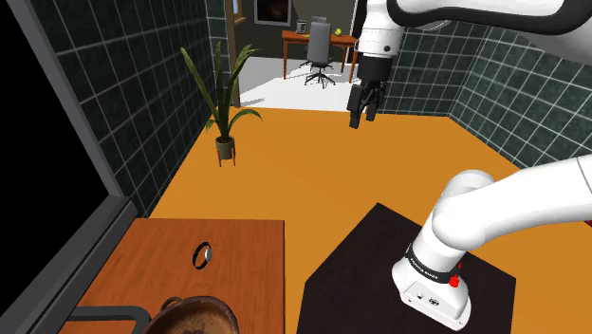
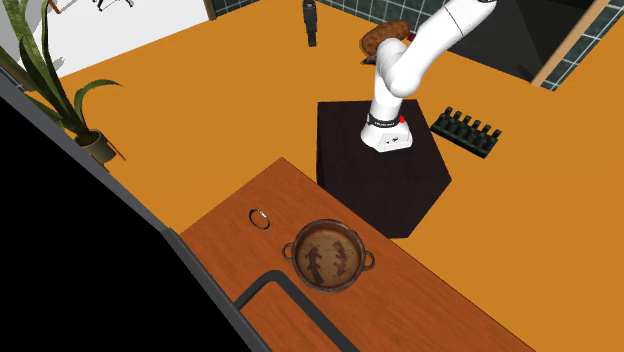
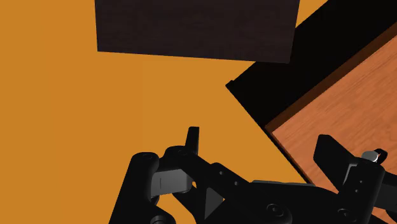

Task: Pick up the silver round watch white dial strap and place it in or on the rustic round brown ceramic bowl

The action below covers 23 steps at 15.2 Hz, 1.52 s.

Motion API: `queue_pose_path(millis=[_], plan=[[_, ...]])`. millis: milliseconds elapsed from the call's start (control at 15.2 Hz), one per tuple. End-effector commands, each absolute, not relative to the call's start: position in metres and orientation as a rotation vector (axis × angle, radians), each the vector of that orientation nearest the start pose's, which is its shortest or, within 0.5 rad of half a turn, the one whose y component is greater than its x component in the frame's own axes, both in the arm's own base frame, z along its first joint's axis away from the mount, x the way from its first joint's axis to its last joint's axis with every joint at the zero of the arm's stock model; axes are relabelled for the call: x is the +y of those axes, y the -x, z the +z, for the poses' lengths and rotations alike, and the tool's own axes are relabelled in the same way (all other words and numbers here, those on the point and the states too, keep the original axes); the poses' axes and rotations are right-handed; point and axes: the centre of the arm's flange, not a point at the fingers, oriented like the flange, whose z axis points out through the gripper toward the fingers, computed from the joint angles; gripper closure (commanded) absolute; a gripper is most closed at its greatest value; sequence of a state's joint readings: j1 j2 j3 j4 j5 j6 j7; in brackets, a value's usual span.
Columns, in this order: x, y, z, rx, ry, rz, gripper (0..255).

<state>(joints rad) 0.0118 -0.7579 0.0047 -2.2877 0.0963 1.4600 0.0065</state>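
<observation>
The silver round watch [image 1: 202, 254] [image 2: 260, 218] lies on the wooden table [image 1: 247, 285] [image 2: 420, 310], a short way from the brown round bowl [image 1: 201, 317] [image 2: 329, 255] with two small handles. My black gripper [image 1: 364, 116] [image 2: 310, 30] [image 3: 261, 149] hangs high over the orange floor, far from both and off the table. It is open, with nothing between its fingers [image 3: 192, 137]. In the wrist view the table's corner [image 3: 343, 108] lies beside the gripper and the dark stand top [image 3: 197, 28] beyond it.
The black stand [image 1: 365, 280] [image 2: 385, 175] sits close to the table's edge. A potted plant [image 1: 225, 119] [image 2: 85, 135] stands by the dark tiled wall. A black rack [image 2: 468, 130] lies on the floor. A dark curved rim [image 2: 262, 290] crosses the table near the bowl.
</observation>
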Motion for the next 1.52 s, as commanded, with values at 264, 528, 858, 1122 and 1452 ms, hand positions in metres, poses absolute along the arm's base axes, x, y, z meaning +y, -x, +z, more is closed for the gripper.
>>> queue_pose_path(millis=[264, 528, 858, 1122, 1452], plan=[[0.060, -0.314, 0.577, 0.026, 3.052, 0.095, 0], [0.103, -0.327, 0.549, 0.077, 3.056, 0.082, 0], [0.156, -0.345, 0.514, 0.141, 3.060, 0.065, 0], [0.198, -0.361, 0.486, 0.191, 3.062, 0.052, 0], [0.249, -0.383, 0.451, 0.255, 3.063, 0.035, 0]])
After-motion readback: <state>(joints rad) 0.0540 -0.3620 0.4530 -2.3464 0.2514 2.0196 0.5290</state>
